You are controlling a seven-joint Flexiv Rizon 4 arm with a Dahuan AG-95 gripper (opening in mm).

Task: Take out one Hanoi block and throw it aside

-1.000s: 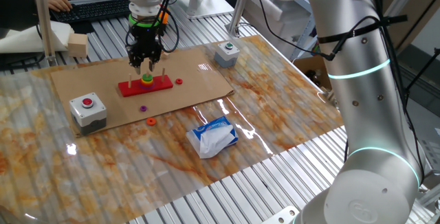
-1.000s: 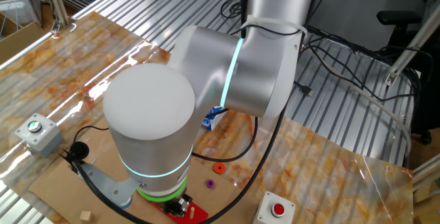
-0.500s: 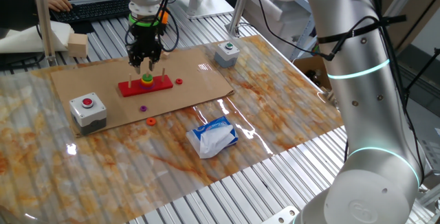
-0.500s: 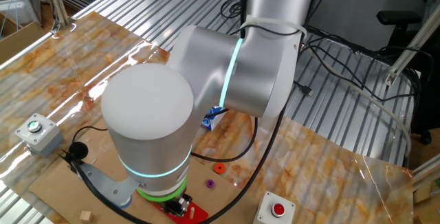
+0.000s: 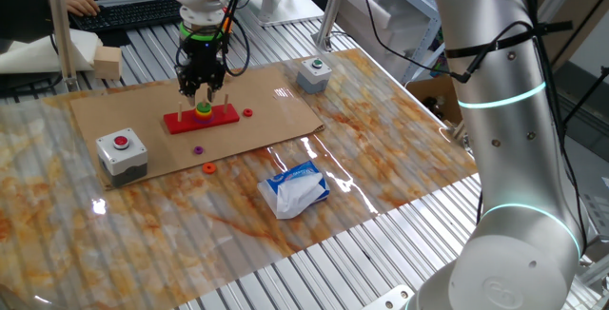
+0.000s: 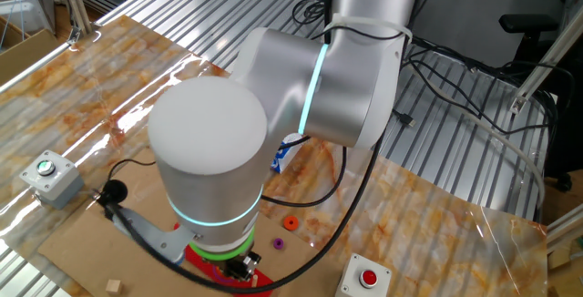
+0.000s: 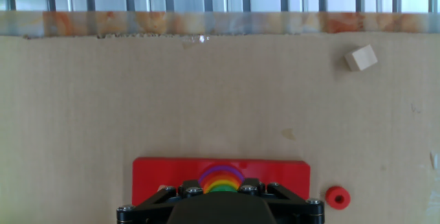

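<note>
A robot arm reaches over a table to a sheet of brown cardboard [image 5: 257,125]. On the cardboard lies a flat red base [image 5: 202,118] holding a small stack of rainbow-coloured rings [image 5: 204,112]. The gripper [image 5: 202,93] hangs straight down just over that stack, fingers to either side of it. The fingers are apart, as the fixed view shows; in the hand view the gripper's own black body covers their tips.

From the hand view, the stack [image 7: 221,181] shows as nested arcs of purple, red, orange, yellow and green, sitting on the base [image 7: 158,172] right at the bottom edge.

Three loose rings already lie off the base: a red ring [image 5: 247,113] just beside the base's right end, a purple ring [image 5: 198,149] in front of it, and an orange ring [image 5: 208,168] just past the cardboard's front edge.

As for progress, I would judge the job to be at the grasping step. The stack looks seated on the base, so a ring seems not yet lifted. What remains is to grip the top ring, raise it off, carry it clear and drop it aside.

Also on the table: two grey boxes with push buttons, one red [image 5: 122,150] and one green [image 5: 313,74], a crumpled blue and white packet [image 5: 297,188], and a small wooden cube [image 7: 361,58].
</note>
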